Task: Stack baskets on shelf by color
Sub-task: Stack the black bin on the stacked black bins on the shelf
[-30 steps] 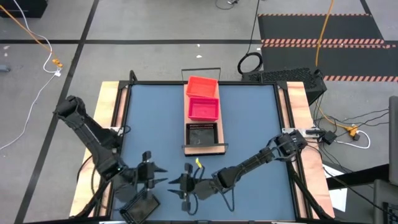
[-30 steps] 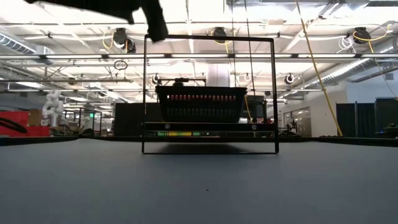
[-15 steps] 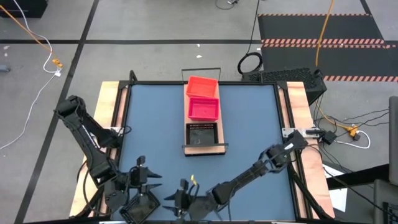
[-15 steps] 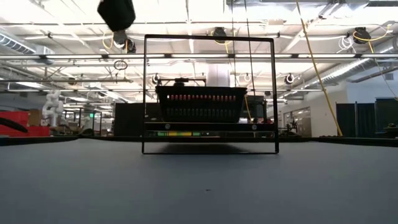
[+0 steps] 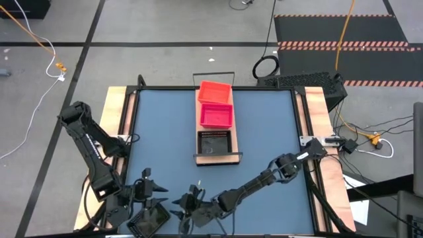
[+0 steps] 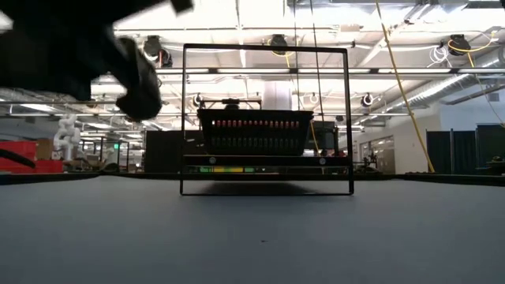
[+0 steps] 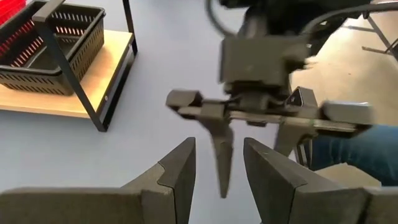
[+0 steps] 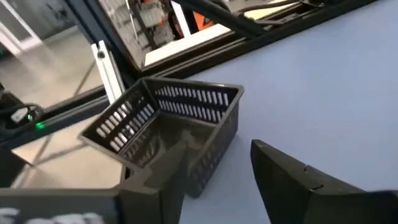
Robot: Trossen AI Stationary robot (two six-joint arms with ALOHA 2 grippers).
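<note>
On the light-wood shelf (image 5: pixel 218 157) stand an orange basket (image 5: pixel 215 91) at the far end, a pink-red basket (image 5: pixel 217 114) and a black basket (image 5: pixel 215 141), in a row. Another black basket (image 5: pixel 151 221) (image 8: pixel 168 124) rests on its bottom on the table at the near left corner. My right gripper (image 5: pixel 185 210) (image 8: pixel 217 149) hovers open just right of this basket and points at it. My left gripper (image 5: pixel 153 193) (image 7: pixel 219 144) is open and empty above the basket's far side, facing the right gripper.
The table's black frame rail (image 8: pixel 205 43) and its near left corner lie right behind the loose basket. The two grippers stand close to each other. A blurred dark arm part (image 6: pixel 79 55) fills the low view's upper left. Bare blue tabletop (image 5: pixel 264 132) stretches right of the shelf.
My right gripper has gone toward the table's near left corner and down, rolling as it went, and now stands by the loose black basket. My left gripper has swung toward the left and near edges. The baskets have stayed where they were.
</note>
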